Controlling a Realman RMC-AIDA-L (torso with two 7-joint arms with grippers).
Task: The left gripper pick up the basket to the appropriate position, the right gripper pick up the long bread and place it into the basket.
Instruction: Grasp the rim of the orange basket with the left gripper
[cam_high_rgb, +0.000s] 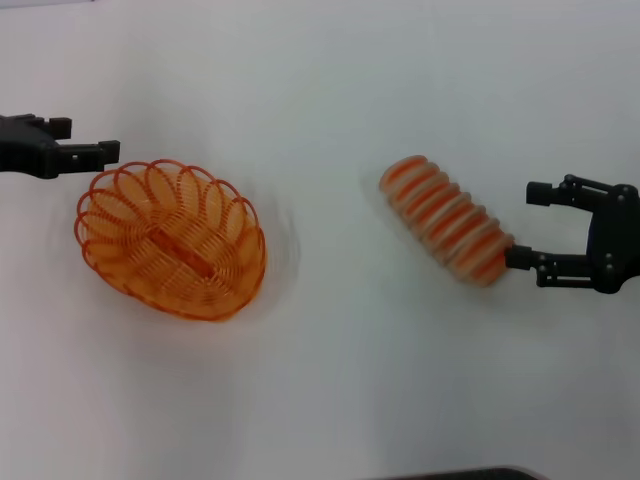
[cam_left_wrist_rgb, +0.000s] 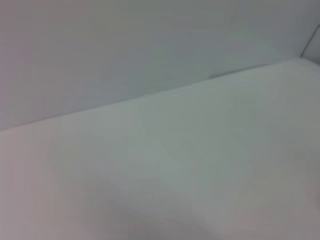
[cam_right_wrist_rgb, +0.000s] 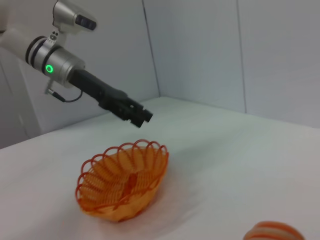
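Note:
The orange wire basket sits on the white table at the left, also seen in the right wrist view as the basket. My left gripper hovers just beyond the basket's far left rim, open and holding nothing; the right wrist view shows that left gripper above and behind the basket. The long bread, beige with orange stripes, lies slantwise to the right of centre, and one end of the bread shows in the right wrist view. My right gripper stands open at the bread's right end, its nearer fingertip above the loaf's end.
The white table stretches between basket and bread. White walls close the far side. The left wrist view shows only table surface and wall. A dark edge shows at the table's front.

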